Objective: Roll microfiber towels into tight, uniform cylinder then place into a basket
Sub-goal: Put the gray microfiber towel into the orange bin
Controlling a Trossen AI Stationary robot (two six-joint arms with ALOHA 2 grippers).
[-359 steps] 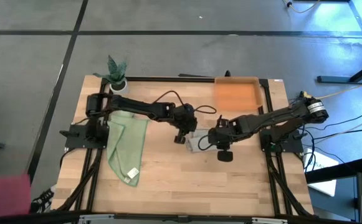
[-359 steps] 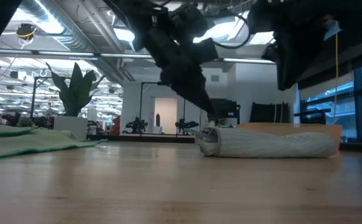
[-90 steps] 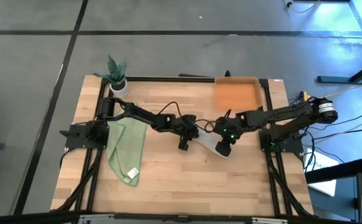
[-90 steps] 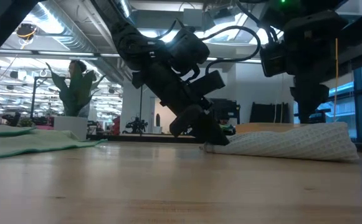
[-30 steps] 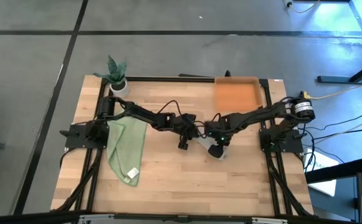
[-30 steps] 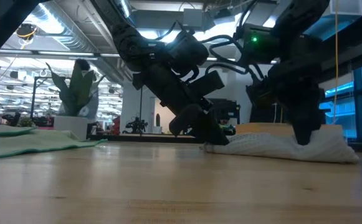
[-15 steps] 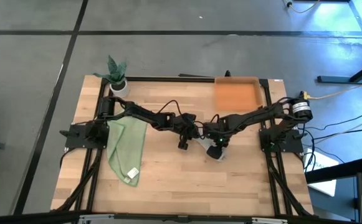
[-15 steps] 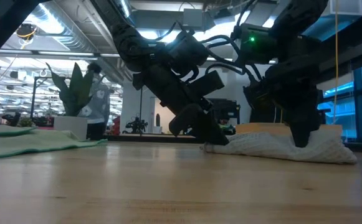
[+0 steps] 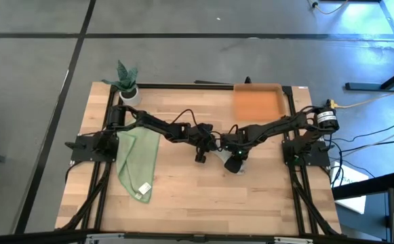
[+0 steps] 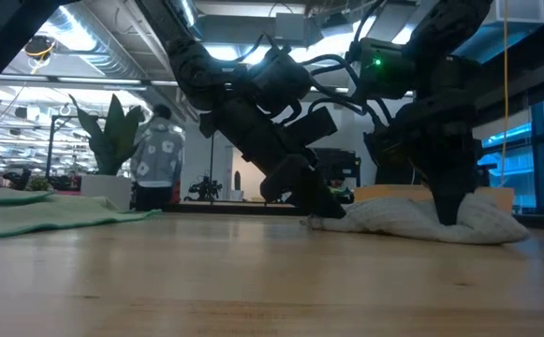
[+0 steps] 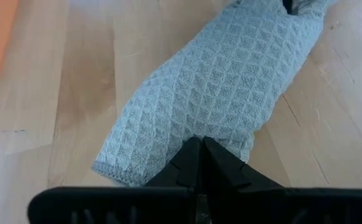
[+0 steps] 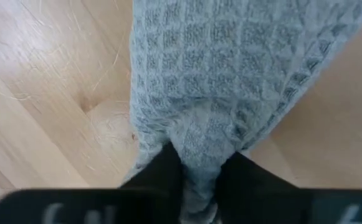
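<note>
The light grey towel (image 11: 224,81) lies on the table's middle as a loose, flattened roll (image 10: 421,220), and both arms meet over it (image 9: 219,155). My left gripper (image 11: 200,149) is shut at the towel's left end (image 10: 326,208). My right gripper (image 12: 200,168) is shut on the towel farther right (image 10: 445,217). The light green towel (image 9: 139,163) lies spread flat on the table's left part. The orange basket (image 9: 258,102) stands at the far right. My left gripper has its shut fingertips (image 11: 193,155) on the grey towel's left end edge (image 11: 187,134). It slants down from the table's left. I cannot tell whether cloth is between the fingers. That end lies on the table. My right gripper pinches a gathered hump of the grey towel (image 12: 196,140) between its two fingers (image 12: 165,168). The fingers come from above, pointing down, across the roll. The cloth bunches up between them; the towel rests on the table.
A small white pot with a green plant (image 9: 127,88) stands at the far left corner. A black frame (image 9: 183,86) runs along the table's edges. A person (image 10: 159,154) walks in the room behind the table. Bare wood (image 9: 203,200) lies toward the near edge.
My right gripper has come down and closed on the grey towel. The roll is more bunched. The left end has stayed put.
</note>
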